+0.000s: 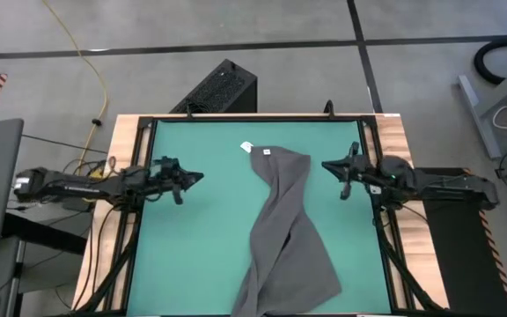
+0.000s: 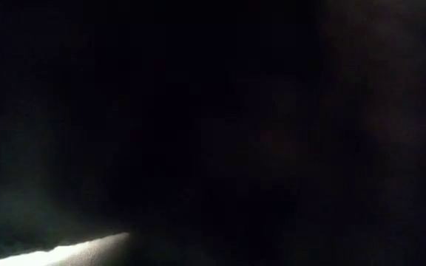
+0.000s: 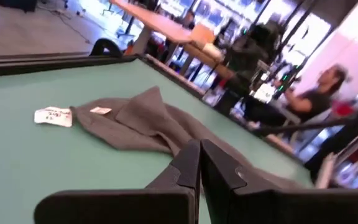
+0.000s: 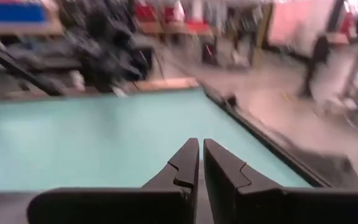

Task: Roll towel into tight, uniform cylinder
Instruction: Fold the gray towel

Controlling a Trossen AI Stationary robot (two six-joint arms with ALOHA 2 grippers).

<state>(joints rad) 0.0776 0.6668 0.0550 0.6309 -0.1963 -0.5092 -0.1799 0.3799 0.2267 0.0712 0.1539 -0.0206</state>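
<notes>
Lying crumpled and unrolled between both grippers on green mat (image 1: 192, 255): towel (image 1: 284, 238). Hovering clenched, empty, beside its left: left gripper (image 1: 199, 177). Hovering slightly open, empty, beside its right: right gripper (image 1: 326, 165).

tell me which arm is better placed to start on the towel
Probably the right. In the high view the right gripper sits closer to the crumpled towel than the left gripper, which has bare green mat between. The left is shut, the right slightly open, both holding nothing.
</notes>
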